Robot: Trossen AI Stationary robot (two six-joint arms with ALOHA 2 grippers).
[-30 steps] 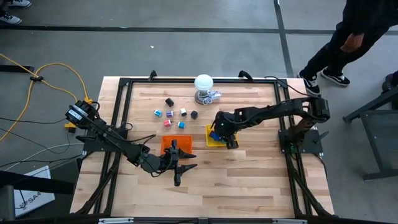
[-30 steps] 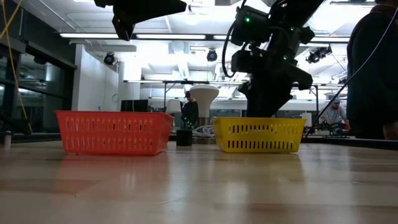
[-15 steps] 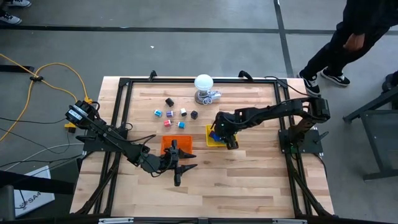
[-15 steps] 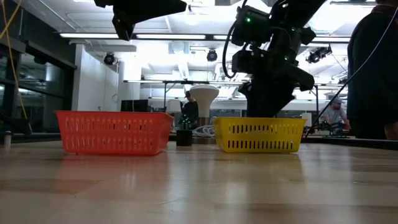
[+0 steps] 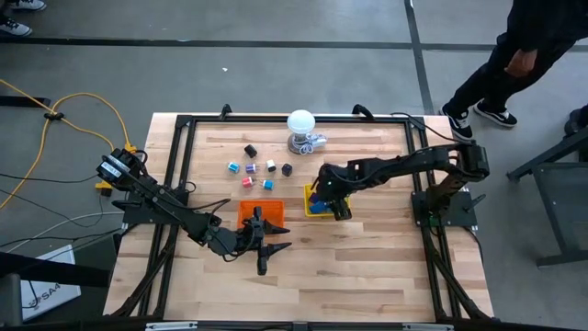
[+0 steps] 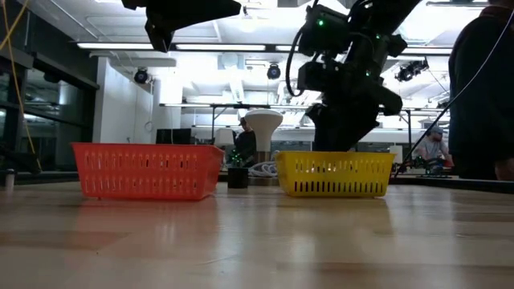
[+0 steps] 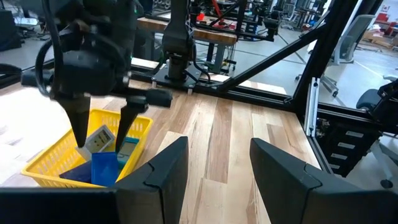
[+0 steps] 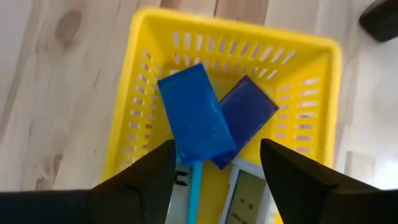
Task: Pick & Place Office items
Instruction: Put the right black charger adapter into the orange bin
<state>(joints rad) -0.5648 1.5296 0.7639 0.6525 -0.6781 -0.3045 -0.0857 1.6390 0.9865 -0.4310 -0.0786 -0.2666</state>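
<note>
Hovering well above the near middle of the desk [image 5: 367, 267], the left hand [image 5: 266, 250] is keeping its fingers spread with nothing between them, just at 6 o'clock of the orange tray [image 5: 248, 214]. In its wrist view the two dark fingers [image 7: 158, 171] are standing well apart.

At 3 o'clock of the orange tray, the yellow tray [image 5: 317, 208] is sitting under the right hand [image 5: 329, 195], which is hanging directly above it with its fingers spread and gripping nothing. Lying inside that tray are a bright blue block [image 8: 196, 114] overlapping a darker blue block [image 8: 247, 114], a teal piece [image 7: 128, 149] and a grey piece [image 7: 99, 139]; the teal piece's exact shape is probably too hidden to tell.

Farther back, toward 11 o'clock of the yellow tray, the remaining small office items [image 5: 257, 170] are lying loose on the wood: blue, white, red and black bits clustered near one another, with a black bit [image 5: 250, 151] slightly apart.

Beyond them, at 12 o'clock, a white ball on a metallic base [image 5: 301, 124] is standing near the far edge.

Past the desk's far right corner, a person [image 5: 514, 55] is standing on the floor.
</note>
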